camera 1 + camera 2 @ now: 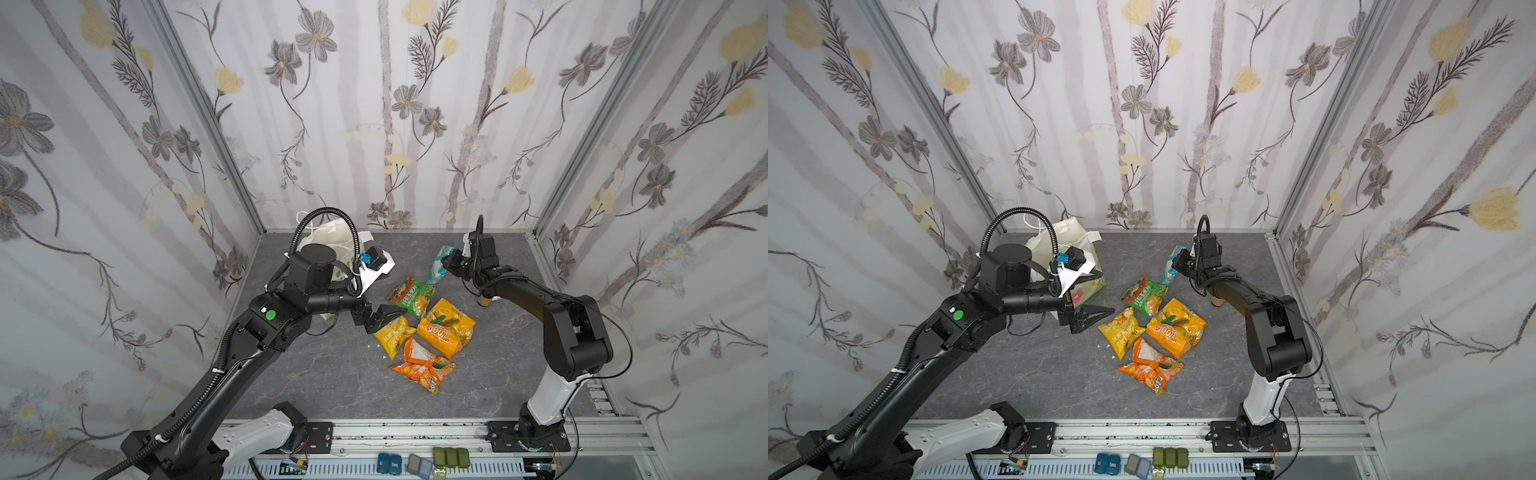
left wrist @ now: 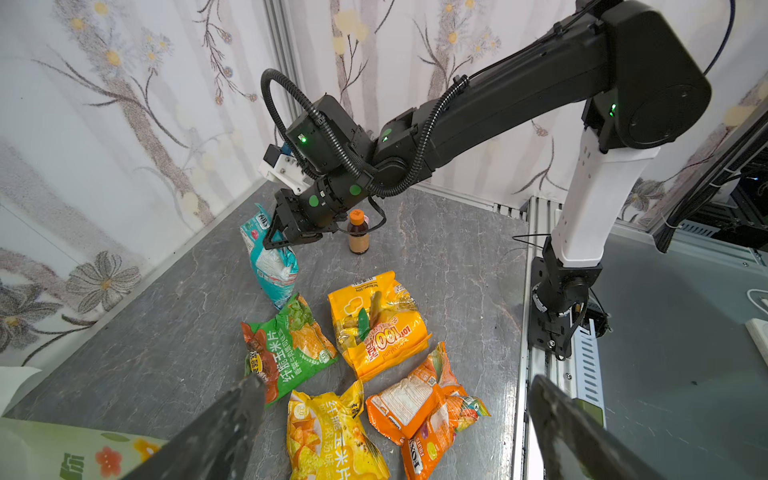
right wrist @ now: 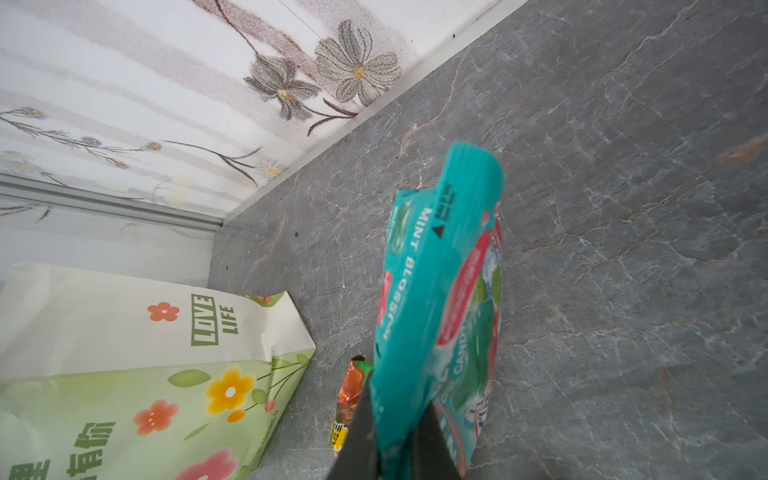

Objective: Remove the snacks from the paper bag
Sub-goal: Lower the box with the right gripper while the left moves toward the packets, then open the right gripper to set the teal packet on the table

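- Right wrist view: my right jaws are clenched on the teal packet (image 3: 432, 291).
- Both top views: left jaws gaping, released, yellow packet (image 1: 394, 336) (image 1: 1121, 332) just beside their tips.

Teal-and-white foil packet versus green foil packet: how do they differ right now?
The teal-and-white foil packet is held upright, pinched by the shut right gripper; the green foil packet lies flat on the grey table, ungripped. The teal one reads mint candy; the green one pictures chips. Both are outside the white paper bag.
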Robot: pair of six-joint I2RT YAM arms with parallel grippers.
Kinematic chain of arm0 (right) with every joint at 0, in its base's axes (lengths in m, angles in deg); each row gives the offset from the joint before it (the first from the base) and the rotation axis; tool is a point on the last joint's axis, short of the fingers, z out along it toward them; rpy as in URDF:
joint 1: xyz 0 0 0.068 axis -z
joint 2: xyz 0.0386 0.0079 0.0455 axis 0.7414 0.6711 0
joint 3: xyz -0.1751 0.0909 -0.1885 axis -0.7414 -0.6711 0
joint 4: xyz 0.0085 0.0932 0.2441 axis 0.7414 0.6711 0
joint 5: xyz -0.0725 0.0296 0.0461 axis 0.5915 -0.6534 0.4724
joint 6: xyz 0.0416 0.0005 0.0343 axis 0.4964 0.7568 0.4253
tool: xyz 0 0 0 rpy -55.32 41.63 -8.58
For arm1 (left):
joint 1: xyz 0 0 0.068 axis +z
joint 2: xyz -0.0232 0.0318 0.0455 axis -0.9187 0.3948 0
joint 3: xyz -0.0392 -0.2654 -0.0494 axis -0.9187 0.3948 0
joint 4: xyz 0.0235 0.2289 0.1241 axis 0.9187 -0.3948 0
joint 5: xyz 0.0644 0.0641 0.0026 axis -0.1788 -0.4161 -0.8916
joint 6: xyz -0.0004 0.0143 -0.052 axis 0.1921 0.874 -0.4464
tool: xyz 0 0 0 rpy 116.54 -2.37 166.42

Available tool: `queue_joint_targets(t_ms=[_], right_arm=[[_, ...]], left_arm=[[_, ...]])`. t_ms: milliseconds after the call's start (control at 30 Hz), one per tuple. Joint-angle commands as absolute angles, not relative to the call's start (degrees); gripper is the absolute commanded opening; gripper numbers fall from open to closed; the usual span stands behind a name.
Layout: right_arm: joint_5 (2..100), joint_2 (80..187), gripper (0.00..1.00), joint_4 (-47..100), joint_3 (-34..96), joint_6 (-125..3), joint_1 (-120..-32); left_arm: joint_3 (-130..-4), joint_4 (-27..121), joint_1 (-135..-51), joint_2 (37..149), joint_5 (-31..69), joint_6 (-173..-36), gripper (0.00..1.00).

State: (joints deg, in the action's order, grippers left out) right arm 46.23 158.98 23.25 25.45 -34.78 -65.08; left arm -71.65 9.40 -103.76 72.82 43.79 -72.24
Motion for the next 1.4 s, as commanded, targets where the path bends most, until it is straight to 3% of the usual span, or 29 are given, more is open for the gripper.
queue_joint_targets(t_ms=[0,167,667,733,767,800,1167,1367], right_arm=[[43.6,162.5,0.09,14.7,27.8,-33.3,-65.1],[42.5,168.4,0.09,11.4,30.6,-29.6,-65.4],[49.7,166.5,0.65,24.6,28.8,-42.2,-66.2],[50.6,165.1,0.78,26.0,28.2,-43.9,-66.2],[50.8,164.6,0.92,26.8,28.3,-44.7,-66.2],[50.9,163.8,0.99,27.7,28.3,-45.7,-66.2],[53.1,147.6,0.99,38.1,30.2,-52.9,-65.5],[49.3,135.1,0.99,42.7,34.1,-53.8,-65.9]], left_arm=[[-71.6,9.9,-104.0,73.4,43.1,-71.0,1.00],[-71.7,9.4,-104.2,72.6,38.6,-70.9,1.00],[-70.7,15.3,-104.3,71.6,31.2,-74.2,1.00],[-70.3,16.3,-104.3,71.4,29.9,-75.0,1.00],[-70.4,16.5,-104.3,71.5,29.1,-75.5,1.00],[-70.5,16.5,-104.3,71.6,28.2,-75.9,1.00],[-72.8,16.3,-103.5,74.0,14.9,-78.3,1.00],[-76.0,16.4,-97.7,78.0,11.8,-83.8,1.00]])
